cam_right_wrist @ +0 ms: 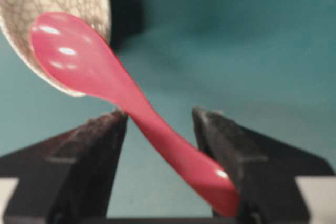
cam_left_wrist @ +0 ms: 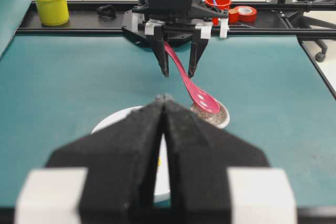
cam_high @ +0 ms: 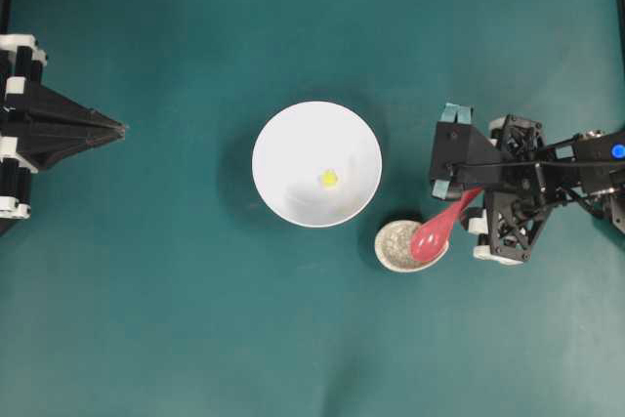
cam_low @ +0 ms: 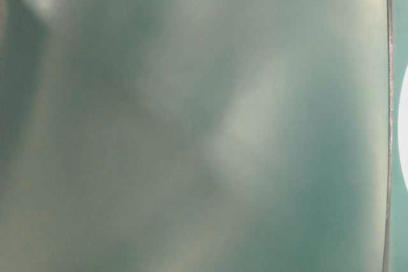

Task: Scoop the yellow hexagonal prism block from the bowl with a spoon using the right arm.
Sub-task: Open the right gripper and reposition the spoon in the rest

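The tiny yellow hexagonal prism block (cam_high: 329, 179) lies inside the large white bowl (cam_high: 283, 134) at the table's middle. The pink-red spoon (cam_high: 435, 234) rests with its scoop on a small speckled dish (cam_high: 395, 251) right of the bowl, its handle slanting up. My right gripper (cam_high: 447, 158) stands open astride that handle (cam_right_wrist: 173, 150); in the right wrist view the handle crosses the gap diagonally, its end close to the right finger (cam_right_wrist: 220, 140). My left gripper (cam_high: 117, 128) is shut and empty at the far left, pointing at the bowl (cam_left_wrist: 113, 121).
Beyond the table's far edge in the left wrist view stand stacked yellow and blue cups (cam_left_wrist: 50, 1), a red cup (cam_left_wrist: 218, 3) and a red tape roll (cam_left_wrist: 244, 13). The table-level view is a blur of teal.
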Available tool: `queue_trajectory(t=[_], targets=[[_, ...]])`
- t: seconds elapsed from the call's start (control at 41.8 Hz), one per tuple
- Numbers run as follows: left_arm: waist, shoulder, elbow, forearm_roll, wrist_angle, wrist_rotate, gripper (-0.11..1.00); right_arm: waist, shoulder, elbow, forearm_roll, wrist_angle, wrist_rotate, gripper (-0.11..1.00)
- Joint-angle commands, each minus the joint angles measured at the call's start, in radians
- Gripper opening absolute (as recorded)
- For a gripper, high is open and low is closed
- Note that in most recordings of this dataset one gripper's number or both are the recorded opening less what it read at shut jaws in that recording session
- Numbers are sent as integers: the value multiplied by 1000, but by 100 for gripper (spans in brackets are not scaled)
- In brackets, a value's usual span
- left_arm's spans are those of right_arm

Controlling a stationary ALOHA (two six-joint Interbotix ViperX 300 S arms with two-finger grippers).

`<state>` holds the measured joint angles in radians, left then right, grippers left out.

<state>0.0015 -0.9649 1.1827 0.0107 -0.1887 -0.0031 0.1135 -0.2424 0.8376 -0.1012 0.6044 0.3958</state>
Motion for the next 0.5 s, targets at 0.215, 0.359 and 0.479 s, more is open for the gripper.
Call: queue_trajectory(t=[0.215,0.359,0.479], targets=[[0,5,-20,3,-6,-2,1,14,-2,-58,-11,2,5,57],[2,5,-20,3,-5,-2,1,23,-3,-66,-9,3,5,57],[0,5,-20,3,-5,-2,1,32,-3,-78,-8,5,5,57]])
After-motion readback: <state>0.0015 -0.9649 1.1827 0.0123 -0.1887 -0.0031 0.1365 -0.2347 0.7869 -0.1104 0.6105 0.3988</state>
